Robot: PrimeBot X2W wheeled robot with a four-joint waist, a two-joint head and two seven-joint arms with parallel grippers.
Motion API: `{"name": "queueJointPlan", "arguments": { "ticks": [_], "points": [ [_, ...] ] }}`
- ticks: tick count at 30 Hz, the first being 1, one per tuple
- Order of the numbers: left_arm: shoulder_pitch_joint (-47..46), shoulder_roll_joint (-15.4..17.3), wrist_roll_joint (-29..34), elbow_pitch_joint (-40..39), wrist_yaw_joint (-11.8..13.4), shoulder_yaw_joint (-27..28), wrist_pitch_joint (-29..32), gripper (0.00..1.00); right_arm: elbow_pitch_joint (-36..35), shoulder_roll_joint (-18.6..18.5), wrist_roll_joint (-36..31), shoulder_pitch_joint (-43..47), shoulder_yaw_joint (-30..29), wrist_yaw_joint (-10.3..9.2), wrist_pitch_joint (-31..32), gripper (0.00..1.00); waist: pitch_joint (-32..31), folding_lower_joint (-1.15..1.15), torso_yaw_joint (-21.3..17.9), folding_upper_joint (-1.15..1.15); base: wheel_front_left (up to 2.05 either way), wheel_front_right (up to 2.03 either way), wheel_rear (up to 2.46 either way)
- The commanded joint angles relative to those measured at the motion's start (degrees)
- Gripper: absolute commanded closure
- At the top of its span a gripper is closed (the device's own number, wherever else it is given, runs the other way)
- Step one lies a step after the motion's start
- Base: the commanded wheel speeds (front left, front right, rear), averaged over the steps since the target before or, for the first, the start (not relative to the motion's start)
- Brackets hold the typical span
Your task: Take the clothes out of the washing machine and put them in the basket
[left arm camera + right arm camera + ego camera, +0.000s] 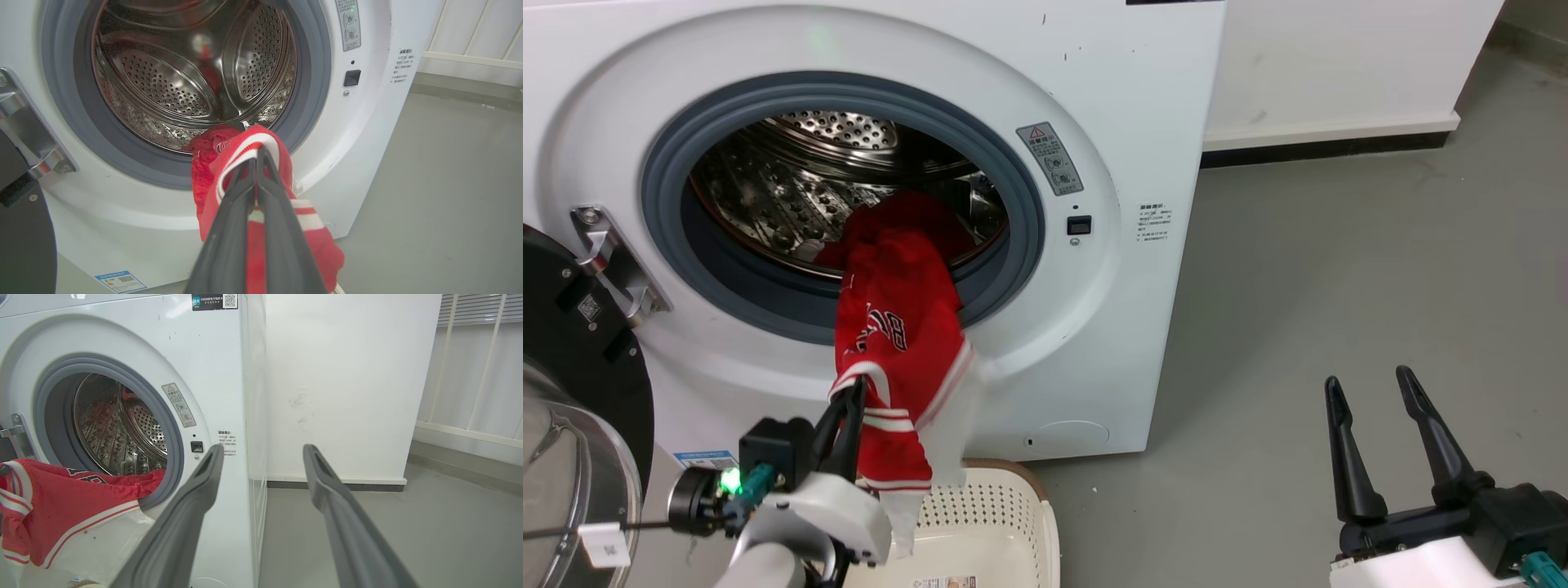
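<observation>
Head view, left hand (855, 392) pinching jersey (900, 320), draped from washing machine (1143, 122), above basket (1005, 500)

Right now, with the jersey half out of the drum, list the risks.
1. The left gripper pinches the jersey only by its striped trim; it may slip free.
2. Its upper part lies over the grey door seal and could snag there.
3. The basket sits close under the washing machine; a hanging end may land outside its rim.

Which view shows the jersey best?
The head view: the jersey hangs from the drum down to the basket, held by the left gripper. The left wrist view shows its pinched trim; the right wrist view, its side.
</observation>
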Motion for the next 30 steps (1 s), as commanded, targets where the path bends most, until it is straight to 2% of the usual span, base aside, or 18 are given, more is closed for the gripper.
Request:
{"name": "queueJointPlan", "arguments": {
  "ticks": [1,7,16,22,30],
  "points": [
    [1.8,0.15,-0.11,-1.13,0.54,-0.02,-0.26,1.0,0.22,-0.01,0.15,0.94,-0.2,-0.04,-0.14,0.0,-0.4,0.01,0.22,0.0,0.0,0.0,0.0],
    [5.74,-0.23,-1.36,-1.59,0.91,-0.63,-0.21,1.0,0.27,-0.01,0.44,0.81,0.14,-0.04,-0.14,0.0,-0.61,0.01,-0.03,0.0,0.0,0.0,0.0],
    [7.54,-2.61,-3.19,3.7,-0.68,0.71,-0.22,1.0,-0.04,-0.01,0.22,-0.68,0.52,-0.04,-0.14,0.0,1.78,0.01,-2.23,0.0,0.0,0.0,0.0],
    [6.2,-3.96,-3.0,8.0,-2.28,2.21,-0.22,1.0,-0.7,0.0,0.15,-2.6,0.71,-0.04,-0.14,0.0,5.74,0.01,-3.55,0.0,0.0,0.0,0.0],
    [1.07,-5.87,-2.09,17.15,-5.33,5.49,-0.23,1.0,-1.66,0.0,1.0,-7.91,1.54,-0.04,-0.14,0.0,14.46,0.01,-5.51,0.0,0.0,0.0,0.0]
  ]
}}
